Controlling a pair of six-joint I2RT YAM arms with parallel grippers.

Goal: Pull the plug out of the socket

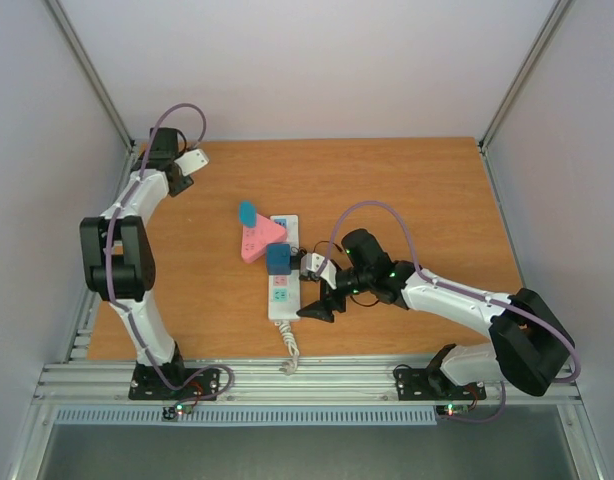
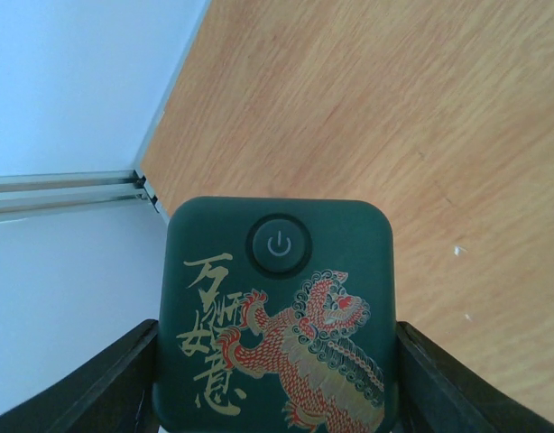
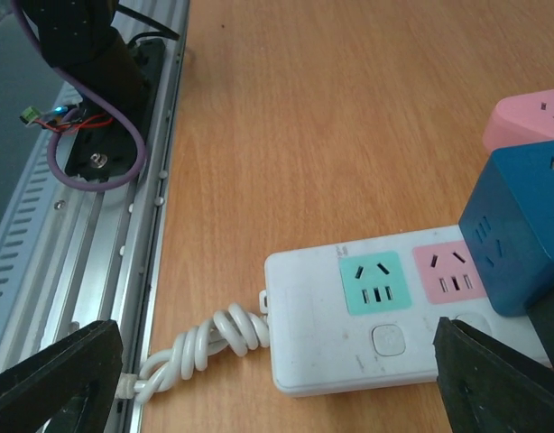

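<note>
A: 2 grippers to log. State of right gripper [image 3: 277,383]?
B: Jaws spread wide, gripping nothing, just beside the cord end of the socket [image 3: 324,356].
A: Where is the socket?
B: Centre of top view, coiled cord [image 3: 200,352] toward bottom edge. The blue cube plug [image 3: 521,230] is seated on it, with the pink adapter [image 3: 530,117] beyond.
A: And left gripper [image 2: 277,388]?
B: Upper left of top view, partly open, clamped on dark green device [image 2: 277,298] with 1 power button [image 2: 278,244].

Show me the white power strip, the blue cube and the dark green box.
white power strip [image 3: 376,282]: right wrist view, mint outlet face.
blue cube [image 3: 516,239]: right wrist view, near side face.
dark green box [image 2: 277,311]: left wrist view, dragon print on top.
</note>
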